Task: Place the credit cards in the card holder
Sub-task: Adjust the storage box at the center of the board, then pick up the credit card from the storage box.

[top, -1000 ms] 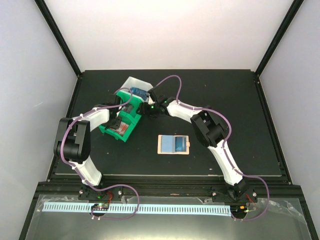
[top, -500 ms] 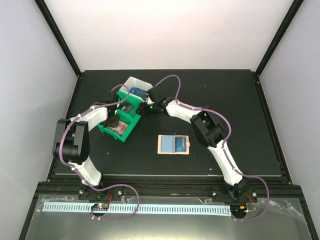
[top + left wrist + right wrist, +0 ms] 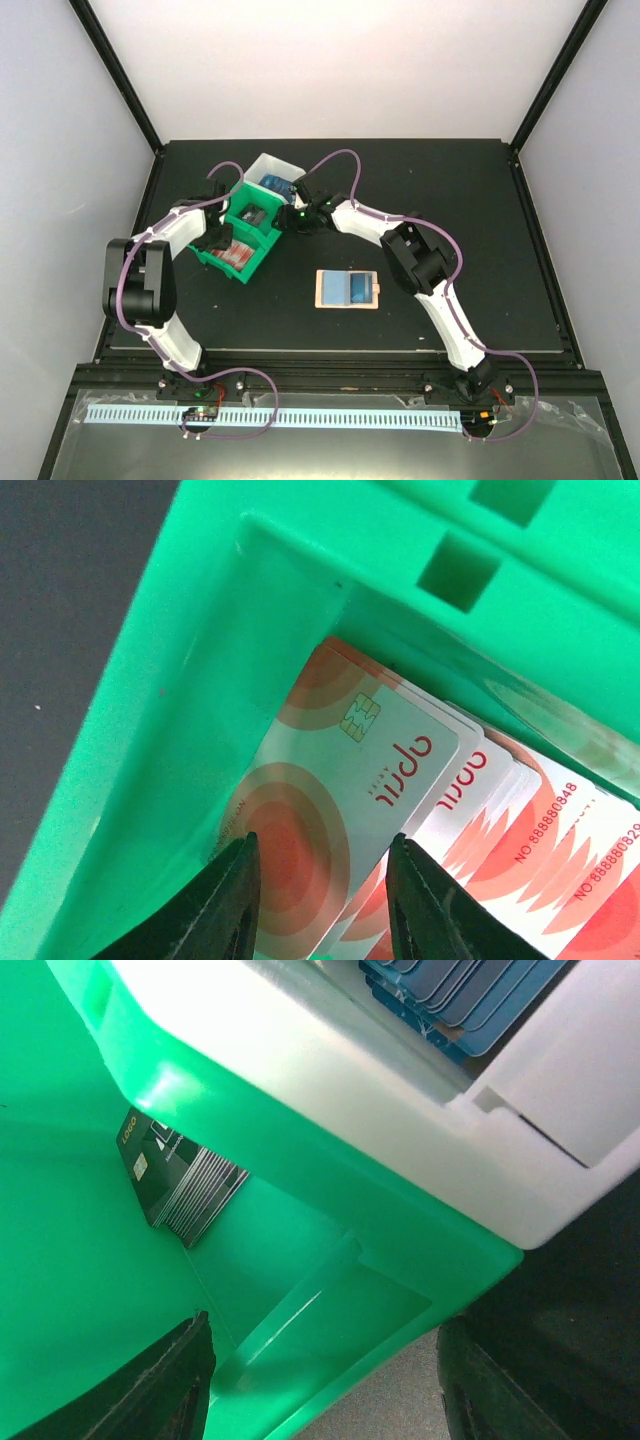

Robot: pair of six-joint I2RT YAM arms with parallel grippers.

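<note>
Card holder (image 3: 347, 289) lies open on black table (image 3: 450, 190), white walls around.

- The left arm (image 3: 165, 262) is bent sharply at the elbow near the table's left edge, with its forearm reaching up and to the right.
- The left gripper (image 3: 320, 905) is pointed downward, its two dark fingertips (image 3: 228, 895) set partly apart with a gap between them.
- The right arm (image 3: 425, 270) is arched leftward across the table.
- The right gripper (image 3: 325, 1380) is spread wide, its fingers (image 3: 160, 1385) seen at the frame's lower corners.
</note>
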